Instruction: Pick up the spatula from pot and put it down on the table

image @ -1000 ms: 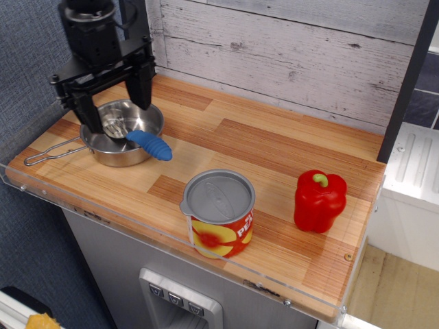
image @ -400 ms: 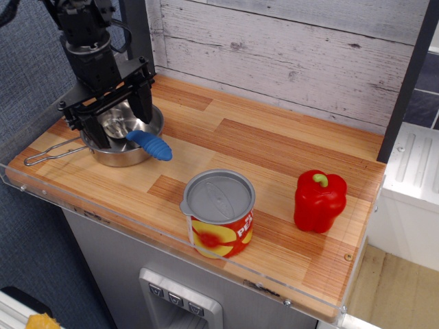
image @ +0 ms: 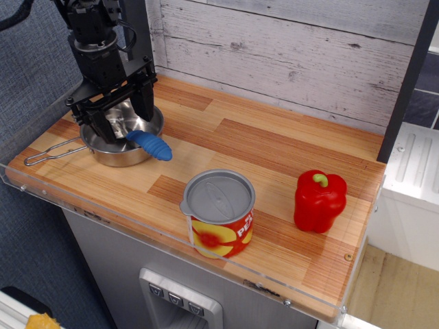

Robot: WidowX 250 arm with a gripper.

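Observation:
The shiny steel pot [image: 140, 154] stands at the table's [image: 274, 151] left end, its wire-loop handle [image: 51, 154] pointing left. The spatula's ribbed blue handle [image: 151, 144] sticks out over the pot's right rim; its metal head is down inside the pot, mostly hidden behind my gripper. My black gripper [image: 125, 123] hangs open straight over the pot, one finger [image: 103, 127] at the left and one finger [image: 146, 113] at the right, with its tips down in the bowl. It holds nothing that I can see.
A yellow-and-red can with a grey lid [image: 219, 214] stands near the front edge. A red bell pepper [image: 319, 201] stands to its right. A plank wall [image: 295, 55] runs behind. A clear acrylic strip [image: 103, 216] lines the front edge.
My gripper has come lower into the pot and shifted a little to the right, with its fingers closer together. The spatula and pot have not moved.

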